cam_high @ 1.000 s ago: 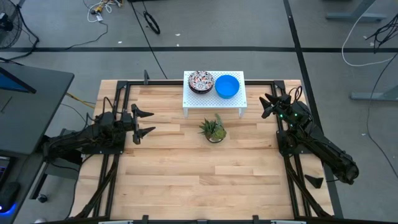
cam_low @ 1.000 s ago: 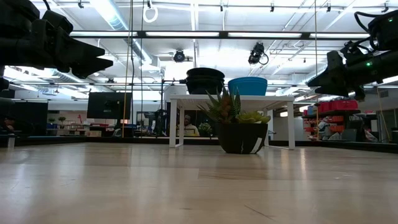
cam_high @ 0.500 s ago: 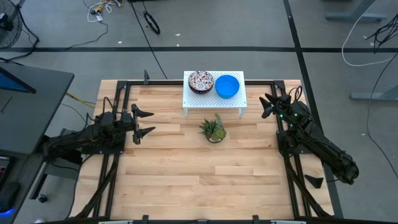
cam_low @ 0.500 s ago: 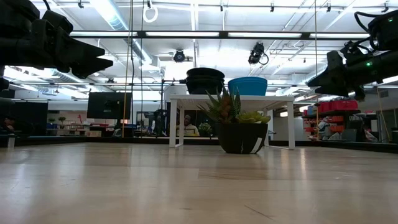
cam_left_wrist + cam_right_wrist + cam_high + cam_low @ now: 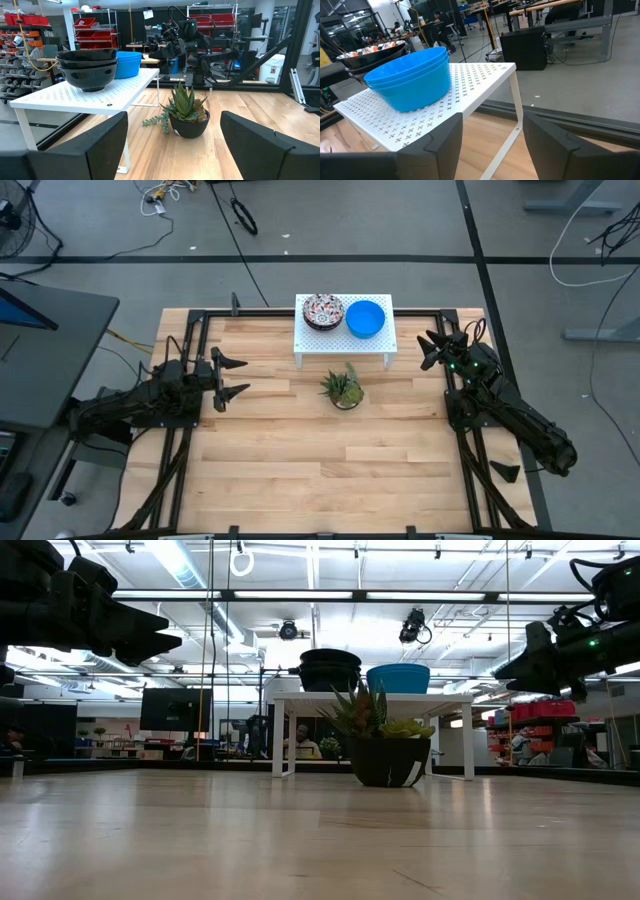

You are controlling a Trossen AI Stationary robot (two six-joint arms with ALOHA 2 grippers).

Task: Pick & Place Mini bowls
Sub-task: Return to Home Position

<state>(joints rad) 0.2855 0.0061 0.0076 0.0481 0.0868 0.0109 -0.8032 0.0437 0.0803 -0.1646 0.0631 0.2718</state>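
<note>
Right now my left pincer [image 5: 236, 377] hangs above the left side of the wooden desk [image 5: 300, 450], its fingers spread wide and holding nothing, pointed toward the middle. My right pincer [image 5: 431, 350] hangs above the desk's right edge, near the white perforated shelf [image 5: 340, 340], its fingers also apart and empty. The mini bowls sit on top of that shelf at the far middle of the desk: a stack of floral bowls [image 5: 323, 310], dark on the outside, on the left half, and a stack of blue bowls [image 5: 365, 318] just beside it on the right half. A small potted plant [image 5: 343, 388] stands on the desk just in front of the shelf, well apart from both pincers.
</note>
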